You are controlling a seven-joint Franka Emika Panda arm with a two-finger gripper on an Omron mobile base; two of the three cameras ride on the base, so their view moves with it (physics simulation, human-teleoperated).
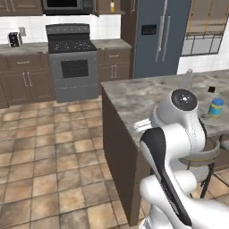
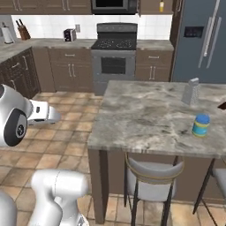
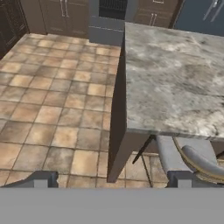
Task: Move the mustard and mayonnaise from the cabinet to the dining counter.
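The mayonnaise [image 1: 216, 107] [image 2: 201, 125], a squat jar with a blue lid, stands on the dining counter [image 1: 143, 96] [image 2: 141, 114] near its right side. Far off, the mustard [image 1: 112, 6] [image 2: 161, 6], a slim yellow bottle, sits in the open cabinet [image 1: 120, 5] [image 2: 150, 5] above the back worktop. My gripper [image 3: 113, 181] is open with nothing between its fingers. It hangs over the tiled floor, by the near left corner of the dining counter [image 3: 175, 78].
A grey stove [image 1: 71, 62] and a tall fridge [image 1: 156, 36] line the back wall. A silver upright grater-like object [image 2: 190, 91] stands on the island. Grey stools [image 2: 150, 176] are tucked under its near edge. Open tiled floor [image 1: 44, 156] lies to the left.
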